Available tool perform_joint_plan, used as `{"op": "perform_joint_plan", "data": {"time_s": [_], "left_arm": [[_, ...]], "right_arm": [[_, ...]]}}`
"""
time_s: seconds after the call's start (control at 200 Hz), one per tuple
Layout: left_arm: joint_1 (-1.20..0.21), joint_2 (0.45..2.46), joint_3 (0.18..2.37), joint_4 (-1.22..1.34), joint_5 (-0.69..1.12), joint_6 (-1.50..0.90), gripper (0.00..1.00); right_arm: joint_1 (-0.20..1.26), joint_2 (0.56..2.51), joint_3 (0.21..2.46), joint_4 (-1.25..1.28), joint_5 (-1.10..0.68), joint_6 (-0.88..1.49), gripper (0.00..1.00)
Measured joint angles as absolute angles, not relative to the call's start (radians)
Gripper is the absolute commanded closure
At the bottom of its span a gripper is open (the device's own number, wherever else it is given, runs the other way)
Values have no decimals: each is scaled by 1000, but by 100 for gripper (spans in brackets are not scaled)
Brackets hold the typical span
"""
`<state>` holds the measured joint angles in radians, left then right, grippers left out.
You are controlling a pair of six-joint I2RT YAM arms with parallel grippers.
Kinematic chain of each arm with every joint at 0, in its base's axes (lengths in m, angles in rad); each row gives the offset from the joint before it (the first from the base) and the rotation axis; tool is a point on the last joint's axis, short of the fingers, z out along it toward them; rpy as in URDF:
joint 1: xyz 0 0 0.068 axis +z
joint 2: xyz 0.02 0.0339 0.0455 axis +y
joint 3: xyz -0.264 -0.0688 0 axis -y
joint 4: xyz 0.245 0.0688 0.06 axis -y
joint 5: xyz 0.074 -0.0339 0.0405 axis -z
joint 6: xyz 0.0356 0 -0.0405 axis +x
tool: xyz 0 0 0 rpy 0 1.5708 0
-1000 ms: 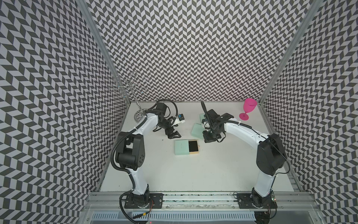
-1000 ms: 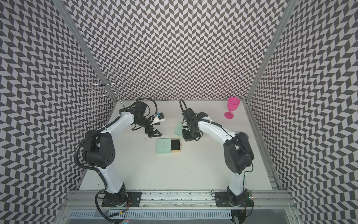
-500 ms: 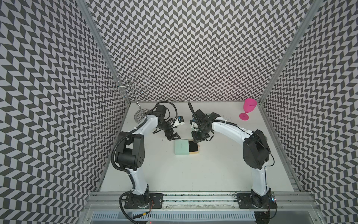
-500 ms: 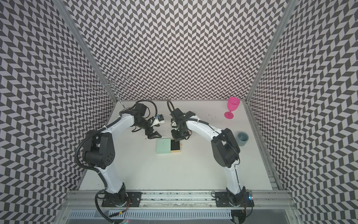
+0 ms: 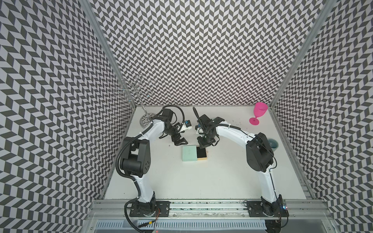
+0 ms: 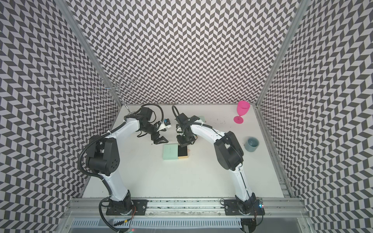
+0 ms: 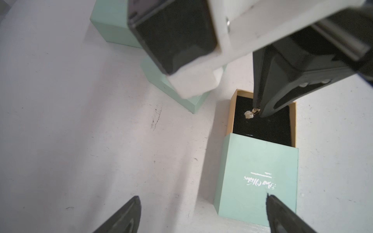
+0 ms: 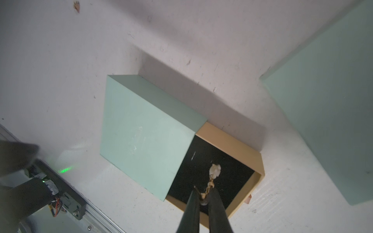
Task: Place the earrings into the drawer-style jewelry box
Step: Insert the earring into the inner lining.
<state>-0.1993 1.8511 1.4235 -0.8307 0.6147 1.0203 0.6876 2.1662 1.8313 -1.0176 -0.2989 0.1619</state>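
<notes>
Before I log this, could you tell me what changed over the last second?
The right gripper, shut on an earring, swung toward the robot's left and now hangs over the open drawer; its arm uncovered the grey cup. The left gripper stayed open beside the jewelry box, which did not move.

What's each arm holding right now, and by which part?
The right end effector pinches an earring by the top of its chain, the pale drop dangling over the open drawer. The left end effector is open and empty.
</notes>
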Motion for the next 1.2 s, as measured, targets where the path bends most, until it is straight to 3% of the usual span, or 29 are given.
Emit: {"op": "perform_joint_plan", "data": {"time_s": [1.202], "left_arm": [[-171, 1859, 1442, -831, 615, 1021, 3]], "right_arm": [[712, 2199, 1835, -1026, -337, 131, 88]]}}
